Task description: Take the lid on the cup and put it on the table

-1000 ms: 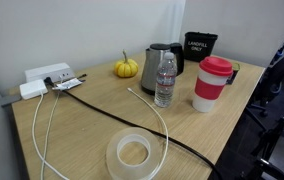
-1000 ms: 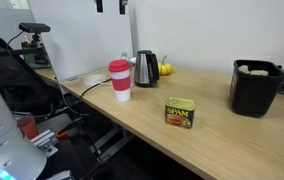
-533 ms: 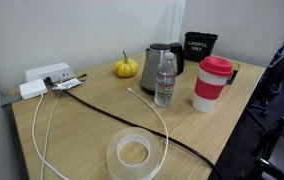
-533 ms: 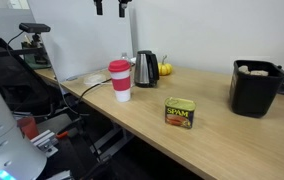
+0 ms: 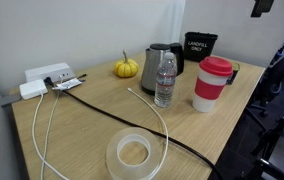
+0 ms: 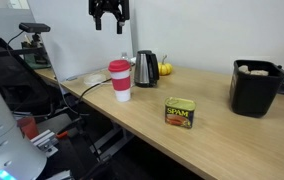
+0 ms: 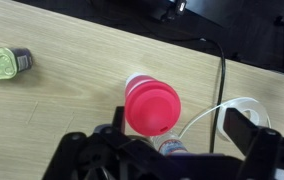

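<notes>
The white cup with a red band (image 5: 211, 90) stands upright near one table edge, also seen in an exterior view (image 6: 121, 86). The red lid (image 5: 216, 65) sits on its rim and shows in both exterior views (image 6: 119, 66). In the wrist view the lid (image 7: 152, 107) shows from above as a red disc. My gripper (image 6: 109, 22) hangs open and empty well above the cup. Only a bit of it shows at the top of an exterior view (image 5: 262, 6). In the wrist view its fingers (image 7: 160, 138) are spread wide on either side of the lid. The wood-grain table (image 5: 82, 130) carries everything.
A clear water bottle (image 5: 165, 80), a steel kettle (image 5: 159, 63), a black bin with white lettering (image 5: 199, 47) and a small pumpkin (image 5: 127, 67) stand near the cup. A tape roll (image 5: 134, 152), cables and a power strip (image 5: 44, 80) lie further off. A Spam can (image 6: 180, 112) and a black pot (image 6: 256, 86) stand further along the table.
My gripper has come down from the top edge into fuller view above the cup. The cup, the lid and the other objects have not moved.
</notes>
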You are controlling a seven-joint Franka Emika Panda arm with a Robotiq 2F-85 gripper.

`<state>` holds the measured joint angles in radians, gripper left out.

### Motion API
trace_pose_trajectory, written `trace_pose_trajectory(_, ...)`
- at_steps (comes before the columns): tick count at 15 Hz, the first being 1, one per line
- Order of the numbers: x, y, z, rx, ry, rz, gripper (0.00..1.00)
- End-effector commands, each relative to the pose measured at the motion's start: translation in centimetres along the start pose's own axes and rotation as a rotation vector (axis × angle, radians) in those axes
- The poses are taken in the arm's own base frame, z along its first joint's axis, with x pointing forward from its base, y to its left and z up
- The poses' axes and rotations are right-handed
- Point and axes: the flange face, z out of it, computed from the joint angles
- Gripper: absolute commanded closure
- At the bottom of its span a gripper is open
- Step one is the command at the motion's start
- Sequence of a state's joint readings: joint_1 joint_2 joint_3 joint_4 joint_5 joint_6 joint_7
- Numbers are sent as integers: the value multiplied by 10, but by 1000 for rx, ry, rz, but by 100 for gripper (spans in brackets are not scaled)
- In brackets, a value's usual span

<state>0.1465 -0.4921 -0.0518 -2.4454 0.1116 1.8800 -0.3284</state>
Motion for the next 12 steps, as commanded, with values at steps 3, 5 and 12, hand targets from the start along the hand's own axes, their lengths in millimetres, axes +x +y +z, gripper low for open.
trace_pose_trajectory(3,5,-12,40,-21,23,38,0)
trace_pose_trajectory(5,6,-17,56,-34,17,49,0)
trace_pose_trajectory(12,13,-28,97,-77,50,65,0)
